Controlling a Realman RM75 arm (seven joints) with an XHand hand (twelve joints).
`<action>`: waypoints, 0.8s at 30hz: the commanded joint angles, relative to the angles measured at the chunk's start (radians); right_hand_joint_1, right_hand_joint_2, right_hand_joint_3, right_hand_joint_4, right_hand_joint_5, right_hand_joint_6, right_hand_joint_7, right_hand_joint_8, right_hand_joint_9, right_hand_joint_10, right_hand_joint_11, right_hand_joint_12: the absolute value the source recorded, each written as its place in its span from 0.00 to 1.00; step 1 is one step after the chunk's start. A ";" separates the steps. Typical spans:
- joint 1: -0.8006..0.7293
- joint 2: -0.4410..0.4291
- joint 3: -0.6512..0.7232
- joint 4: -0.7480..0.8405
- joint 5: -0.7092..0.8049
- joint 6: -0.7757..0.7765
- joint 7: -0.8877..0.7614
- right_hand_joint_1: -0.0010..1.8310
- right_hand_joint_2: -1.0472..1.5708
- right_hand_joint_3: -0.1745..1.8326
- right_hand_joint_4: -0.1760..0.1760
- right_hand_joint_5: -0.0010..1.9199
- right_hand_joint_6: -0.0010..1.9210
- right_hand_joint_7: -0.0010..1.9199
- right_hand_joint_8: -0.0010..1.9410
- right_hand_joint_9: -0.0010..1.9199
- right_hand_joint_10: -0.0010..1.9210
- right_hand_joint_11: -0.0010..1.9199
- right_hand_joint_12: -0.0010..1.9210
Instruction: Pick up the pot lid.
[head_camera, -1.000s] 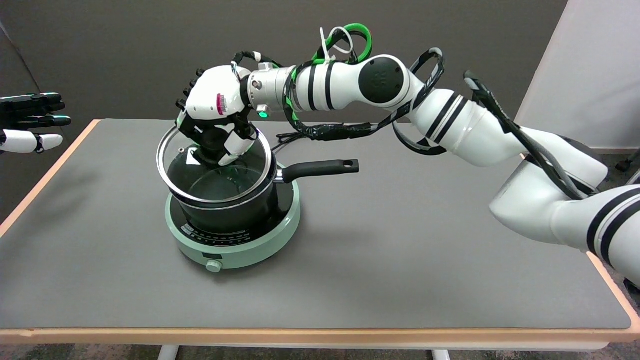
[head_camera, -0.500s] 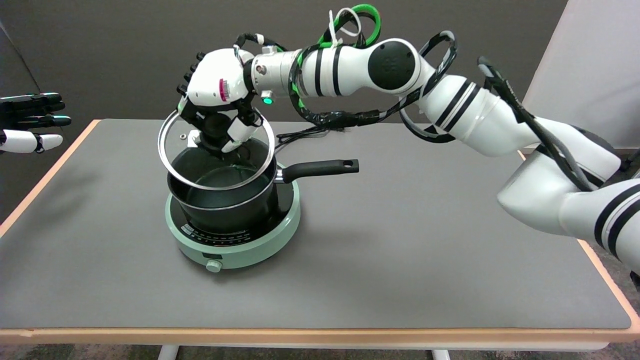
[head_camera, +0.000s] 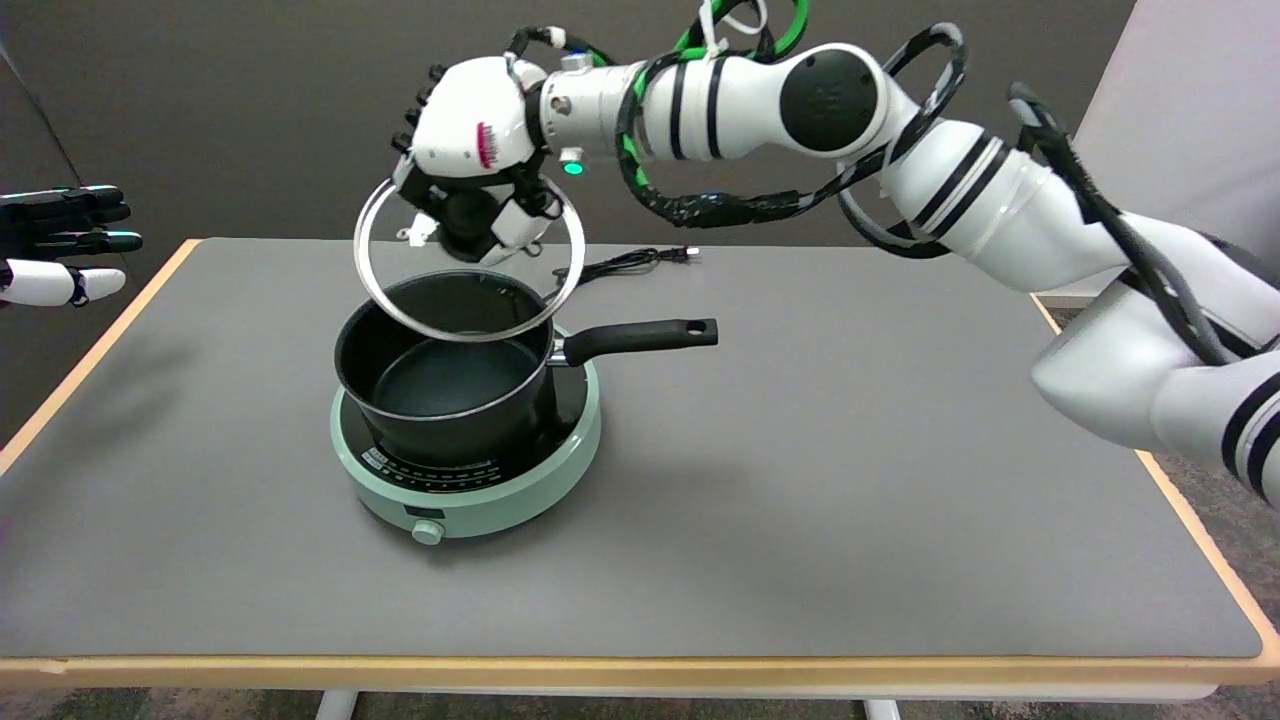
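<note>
Where the right arm reaches in from the right edge of the frame toward the upper centre, we see the right hand (head_camera: 475, 180) gripping the pot lid (head_camera: 466, 259) by its black knob, with its fingers curled in around the knob from above. We note that the lid is a round pane of clear glass bound by a bright metal rim, and that the far table edge and the pot's rim show through the glass. We see the lid in the air at the upper centre-left of the frame, clear of the pot (head_camera: 445, 385) and tilted, its upper rim edge near the hand and its lower edge hanging over the pot's far rim. A small white tag shows at the left side of the knob.

We see the pot below the lid, left of centre: black, open, with a dark interior and a long black handle pointing right. The pot stands on a pale green round cooktop (head_camera: 470, 490) with a knob on its near side. The cooktop rests on the grey table (head_camera: 850, 500), and a black power cord (head_camera: 630, 262) lies on the table behind the pot.
</note>
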 joint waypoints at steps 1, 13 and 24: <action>0.031 0.184 0.046 0.078 -0.179 -0.031 0.002 0.66 0.77 0.28 0.40 0.40 0.69 0.52 0.58 0.46 0.75 0.30 0.43; -0.123 0.336 0.315 0.138 -0.348 -0.065 0.005 0.66 0.77 0.28 0.42 0.40 0.69 0.52 0.57 0.47 0.74 0.32 0.43; -0.335 0.460 0.556 0.130 -0.454 -0.090 0.006 0.66 0.77 0.28 0.42 0.40 0.69 0.52 0.57 0.47 0.74 0.32 0.44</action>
